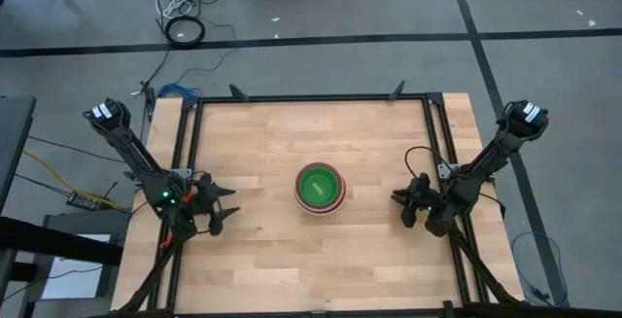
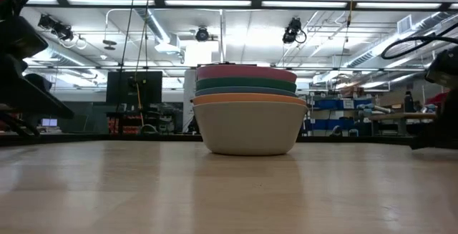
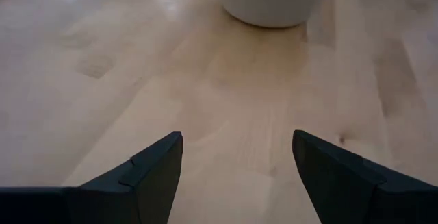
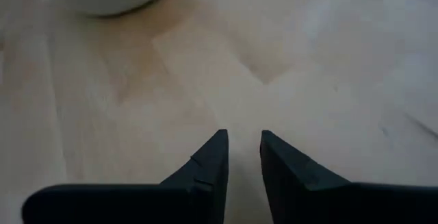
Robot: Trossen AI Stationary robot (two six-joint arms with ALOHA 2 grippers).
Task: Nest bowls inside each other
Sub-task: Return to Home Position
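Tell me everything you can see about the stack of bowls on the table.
The stack of bowls stands upright near the middle of the wooden table, touching nothing else. The bowls look like smooth plastic and nest closely: a grey-white bowl at the bottom, then an orange rim, a blue rim, a teal rim and a pink rim. From above, a lime green bowl sits innermost.
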